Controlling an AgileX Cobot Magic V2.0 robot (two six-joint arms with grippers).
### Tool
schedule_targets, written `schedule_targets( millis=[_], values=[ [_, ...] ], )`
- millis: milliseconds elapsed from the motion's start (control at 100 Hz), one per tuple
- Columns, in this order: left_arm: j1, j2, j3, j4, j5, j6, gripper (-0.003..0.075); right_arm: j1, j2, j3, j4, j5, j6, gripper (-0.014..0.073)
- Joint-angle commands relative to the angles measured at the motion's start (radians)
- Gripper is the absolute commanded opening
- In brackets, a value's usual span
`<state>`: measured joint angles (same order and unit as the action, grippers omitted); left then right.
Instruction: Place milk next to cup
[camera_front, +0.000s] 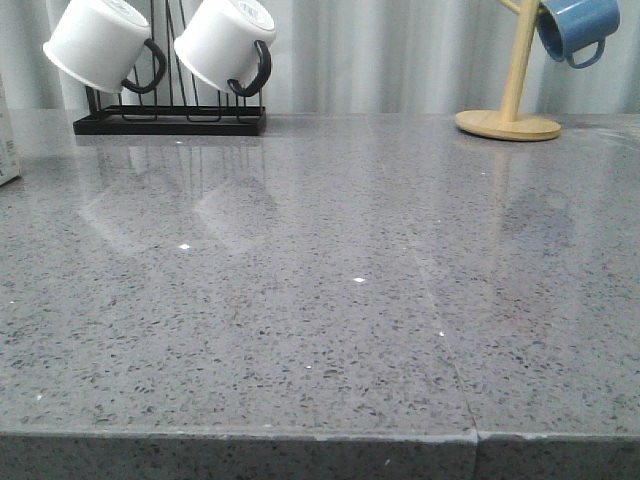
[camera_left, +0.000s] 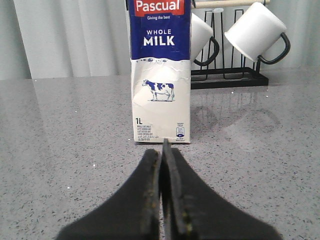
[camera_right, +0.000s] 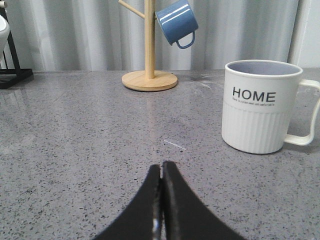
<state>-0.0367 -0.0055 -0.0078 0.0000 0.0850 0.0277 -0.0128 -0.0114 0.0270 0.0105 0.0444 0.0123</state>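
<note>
The milk (camera_left: 161, 75) is a tall white carton with a blue top and a cow picture. It stands upright on the grey table straight ahead of my left gripper (camera_left: 163, 150). That gripper is shut and empty, a little short of the carton's base. Only a sliver of the carton (camera_front: 7, 150) shows at the far left edge of the front view. The cup (camera_right: 260, 106), a white ribbed mug marked "HOME", stands in the right wrist view. My right gripper (camera_right: 161, 166) is shut and empty, well short of the cup and off to its side. Neither gripper shows in the front view.
A black rack (camera_front: 170, 120) with two white black-handled mugs (camera_front: 100, 42) stands at the back left, behind the milk. A wooden mug tree (camera_front: 510, 118) with a blue mug (camera_front: 575, 28) stands at the back right. The table's front edge (camera_front: 320, 436) runs along the bottom.
</note>
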Motion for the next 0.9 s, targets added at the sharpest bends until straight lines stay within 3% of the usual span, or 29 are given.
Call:
schedule_targets(
  millis=[0, 890],
  values=[
    [0.006, -0.029, 0.061, 0.000, -0.085, -0.003, -0.0020, 0.000, -0.021, -0.019, -0.011, -0.083, 0.003, -0.0066],
    [0.006, -0.029, 0.061, 0.000, -0.085, -0.003, -0.0020, 0.000, -0.021, -0.037, -0.011, -0.080, 0.003, -0.0066]
  ],
)
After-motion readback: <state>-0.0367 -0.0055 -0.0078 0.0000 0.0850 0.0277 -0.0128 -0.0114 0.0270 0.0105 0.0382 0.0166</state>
